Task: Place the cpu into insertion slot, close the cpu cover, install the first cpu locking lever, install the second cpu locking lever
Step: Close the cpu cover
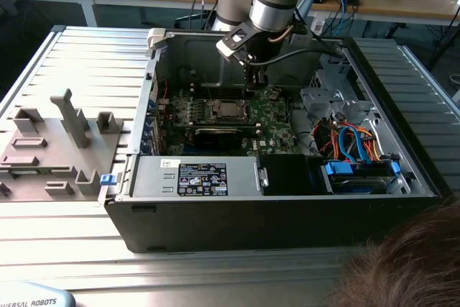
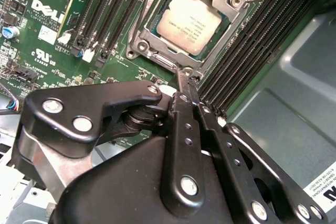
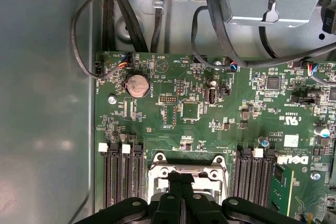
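Cpu [image 2: 188, 24] lying flat in the window of the cpu cover [image 2: 139, 38], I see my pincer [image 2: 185, 81] pressed together, tips just beside one corner of that cover

The computer case [image 1: 237, 228] is lying open on the surface [image 1: 72, 249], and a tray of holders [image 1: 50, 149] is standing beside it, on the exterior view's left. Inside the case, the motherboard [image 1: 277, 116] is lying flat behind the power box [image 1: 208, 177], and a bundle of cables [image 1: 352, 141] is sitting on the exterior view's right. The cpu [image 2: 190, 22] is resting in the insertion slot [image 1: 228, 110], with the cpu cover [image 2: 137, 38] lying over its edges. Memory slots [image 2: 247, 45] are running along both sides. The pincer [image 2: 187, 80] is hanging just at the cover's corner, its fingers lying against each other.
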